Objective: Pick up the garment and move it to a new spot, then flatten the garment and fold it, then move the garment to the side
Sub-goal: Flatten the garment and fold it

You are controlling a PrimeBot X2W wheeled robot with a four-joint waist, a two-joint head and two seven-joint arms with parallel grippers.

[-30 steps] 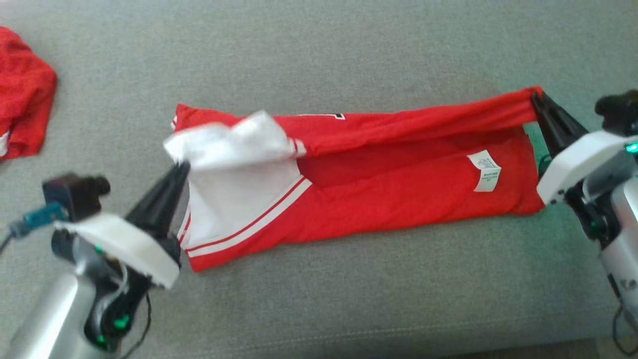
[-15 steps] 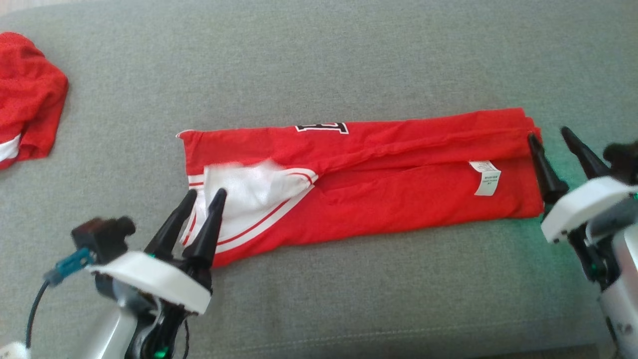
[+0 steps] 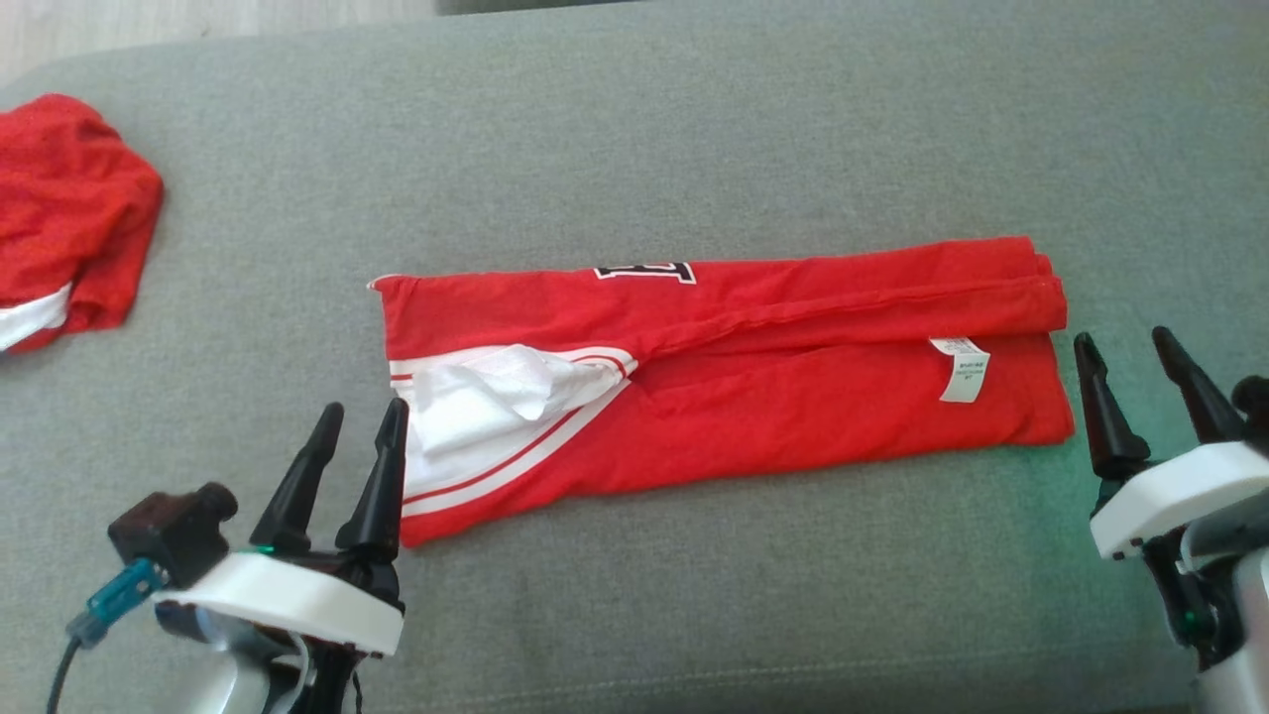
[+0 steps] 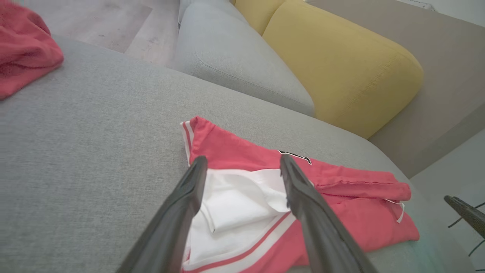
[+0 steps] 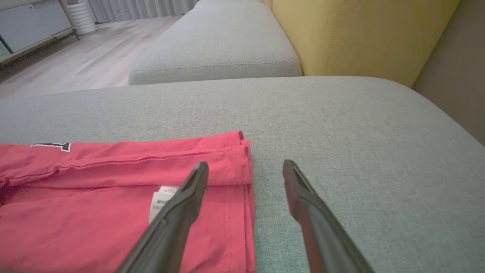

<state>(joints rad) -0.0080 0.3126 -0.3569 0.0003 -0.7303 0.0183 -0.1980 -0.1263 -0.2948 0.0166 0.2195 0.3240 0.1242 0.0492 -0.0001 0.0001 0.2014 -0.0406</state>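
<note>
The garment is a red shirt with a white, red-striped sleeve, folded lengthwise into a long band across the grey sofa cushion. A white care label shows near its right end. My left gripper stands open at the garment's lower left corner, fingers apart with nothing between them; in the left wrist view the white sleeve lies just beyond its fingertips. My right gripper is open just off the garment's right edge, clear of the cloth.
Another red garment lies bunched at the cushion's far left. A yellow back cushion and a second grey seat cushion stand beyond. Wooden floor lies past the cushion's far edge.
Both grippers opened and let go of the garment, which dropped flat into a lengthwise fold. Both arms drew back toward me. The head camera tilted, shifting the whole picture downward.
</note>
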